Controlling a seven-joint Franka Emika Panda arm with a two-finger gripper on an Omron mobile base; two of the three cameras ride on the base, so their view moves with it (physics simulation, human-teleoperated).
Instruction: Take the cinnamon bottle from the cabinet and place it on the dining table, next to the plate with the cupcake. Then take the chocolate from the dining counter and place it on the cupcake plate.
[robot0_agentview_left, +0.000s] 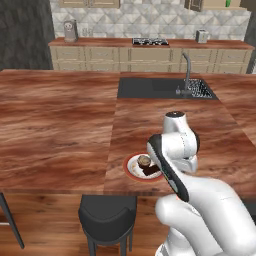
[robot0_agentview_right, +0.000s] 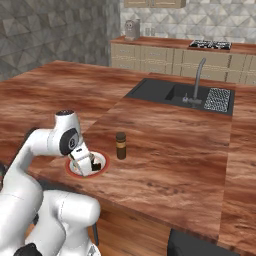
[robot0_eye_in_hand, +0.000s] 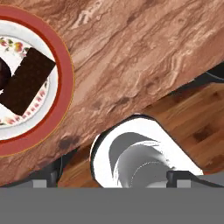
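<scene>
Arm folded low over the near edge of the dining table (robot0_agentview_right: 165, 145), wrist bent down above the plate (robot0_eye_in_hand: 64, 74). Gripper (robot0_agentview_right: 89, 167) spread wide, holding nothing. Chocolate (robot0_eye_in_hand: 27, 79) lying flat on the plate (dark brown, finely gridded rectangle), touching or perhaps just beside the cupcake (robot0_agentview_left: 144, 160). Cinnamon bottle (robot0_agentview_right: 120, 145) upright just beside the plate, dark cap, tan band.

The surface (robot0_eye_in_hand: 144, 52) is reddish-brown wood with streaky grain (smooth, faintly glossy); the plate (robot0_eye_in_hand: 61, 61) looks glazed ceramic; the chocolate (robot0_eye_in_hand: 27, 79) is matt, finely textured.
</scene>
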